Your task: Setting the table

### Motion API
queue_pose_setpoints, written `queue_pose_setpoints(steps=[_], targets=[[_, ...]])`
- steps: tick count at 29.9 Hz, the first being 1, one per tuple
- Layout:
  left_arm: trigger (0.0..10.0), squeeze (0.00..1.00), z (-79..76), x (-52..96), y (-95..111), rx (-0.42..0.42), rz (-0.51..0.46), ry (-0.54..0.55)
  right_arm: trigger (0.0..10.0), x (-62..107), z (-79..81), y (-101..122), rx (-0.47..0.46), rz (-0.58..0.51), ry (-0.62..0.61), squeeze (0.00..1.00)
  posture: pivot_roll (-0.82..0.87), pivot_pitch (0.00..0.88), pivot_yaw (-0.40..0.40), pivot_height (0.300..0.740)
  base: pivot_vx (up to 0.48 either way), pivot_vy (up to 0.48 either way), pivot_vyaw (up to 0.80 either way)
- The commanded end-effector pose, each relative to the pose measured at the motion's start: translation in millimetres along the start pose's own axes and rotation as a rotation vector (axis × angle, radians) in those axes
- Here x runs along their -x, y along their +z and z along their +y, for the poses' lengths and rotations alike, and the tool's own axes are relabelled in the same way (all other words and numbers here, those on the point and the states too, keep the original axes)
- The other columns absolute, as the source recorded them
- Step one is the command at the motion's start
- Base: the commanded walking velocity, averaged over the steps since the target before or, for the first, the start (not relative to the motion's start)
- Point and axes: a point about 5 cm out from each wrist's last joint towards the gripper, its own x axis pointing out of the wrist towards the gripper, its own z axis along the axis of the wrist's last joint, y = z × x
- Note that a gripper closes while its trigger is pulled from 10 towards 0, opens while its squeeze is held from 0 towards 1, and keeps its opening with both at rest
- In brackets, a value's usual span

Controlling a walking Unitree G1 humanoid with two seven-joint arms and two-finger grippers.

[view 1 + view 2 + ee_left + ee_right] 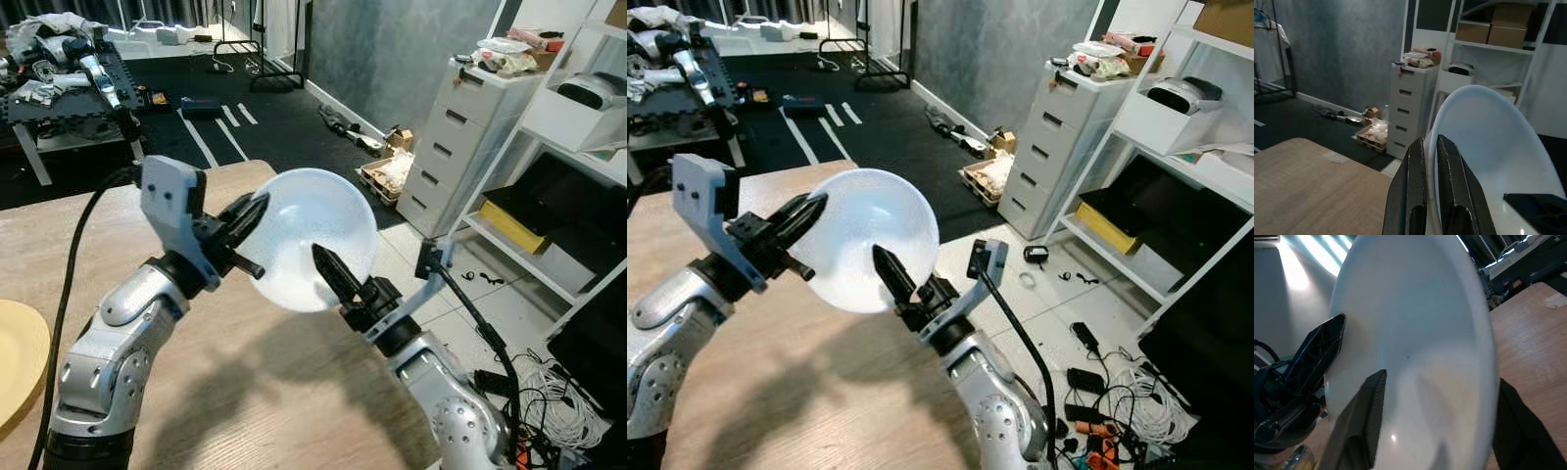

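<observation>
White bowl (312,235) held above the wooden table (284,392), tipped on edge, opening facing the camera. Left gripper (242,227) clamps its left rim; right gripper (331,274) is open around its lower rim.

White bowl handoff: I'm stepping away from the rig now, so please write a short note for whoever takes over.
Left gripper: shut on the rim of the white bowl, one finger inside, one outside.
Right gripper: fingers straddle the opposite rim; only the left one holds the bowl tilted in the air above the wooden table, near its far edge.
Done: a yellow plate lies on the table at the robot's left.
Left: set the bowl down.
</observation>
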Motion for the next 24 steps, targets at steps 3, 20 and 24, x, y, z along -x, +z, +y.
queue_pose_setpoints(steps=[3,20,24], targets=[[10.0,0.0,-4.8,0.6,3.0,-0.002,-0.003,-0.04,0.0,2.2,0.4,-2.4,-0.017,0.011,0.017,0.0,0.15,0.083,-0.001,0.74,0.0,0.0,0.0],[10.0,0.0,-10.5,0.6,-2.6,-0.09,0.02,-0.058,0.0,5.0,1.0,-4.9,-0.004,0.036,0.027,0.0,0.15,0.084,0.003,0.74,0.0,0.0,0.0],[10.0,0.0,-11.4,-0.3,-5.1,-0.132,0.028,-0.044,0.0,5.5,1.0,-5.3,0.005,0.037,0.024,0.0,0.15,0.086,0.003,0.74,0.0,0.0,0.0]])
